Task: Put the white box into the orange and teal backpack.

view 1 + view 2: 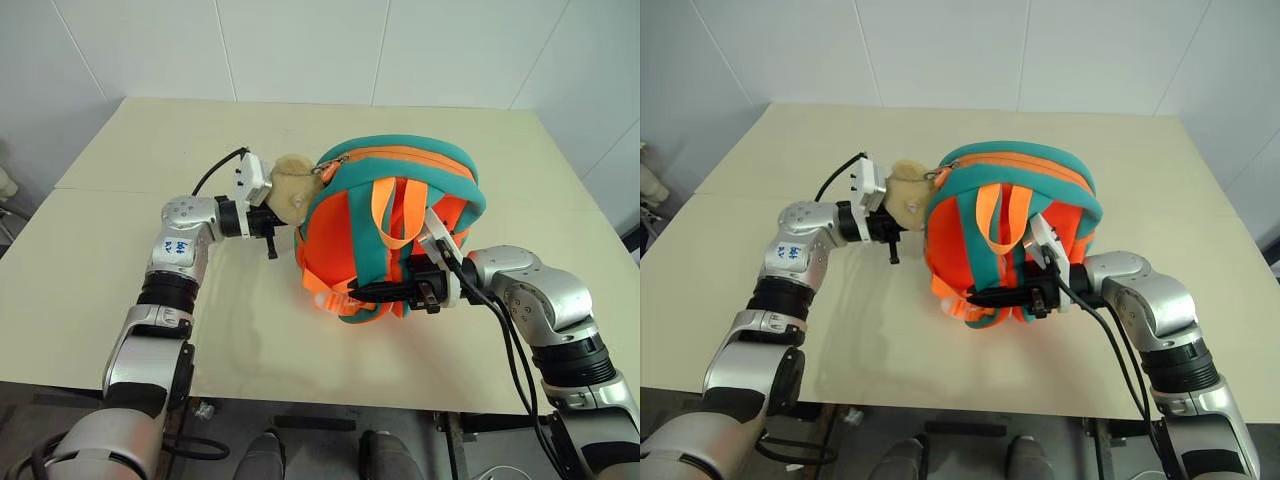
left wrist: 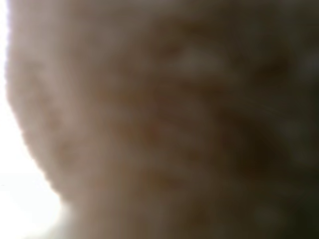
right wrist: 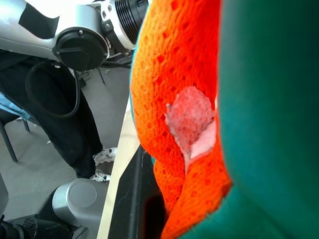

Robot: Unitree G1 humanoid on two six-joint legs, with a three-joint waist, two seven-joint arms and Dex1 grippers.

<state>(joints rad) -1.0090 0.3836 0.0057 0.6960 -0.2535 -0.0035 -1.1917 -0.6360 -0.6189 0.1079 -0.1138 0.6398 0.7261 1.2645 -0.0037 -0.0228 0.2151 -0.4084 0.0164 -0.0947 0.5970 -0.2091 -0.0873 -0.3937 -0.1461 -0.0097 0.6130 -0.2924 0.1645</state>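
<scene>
Where the white box lies I cannot tell; it may already sit inside the orange and teal backpack (image 1: pixel 400 215), whose zip line runs closed along its far rim from about 10 to 2 o'clock. The pack stands on the table (image 1: pixel 130 150) with its straps facing the robot and its long axis along the view from 12 to 6 o'clock. A tan plush toy (image 1: pixel 288 190) hangs at the pack's 10 o'clock. The left end effector (image 1: pixel 270 235) is pressed against the toy, clenched; whether it pinches the fur I cannot tell. The right end effector (image 1: pixel 385 292) lies level along the pack's 6 o'clock edge, apparently grasping strap and mesh. It is the nearer to the pack. The head views give this layout. The left wrist view adds blurred tan plush (image 2: pixel 149 124), the right wrist view orange mesh beside one black finger (image 3: pixel 137 199).
</scene>
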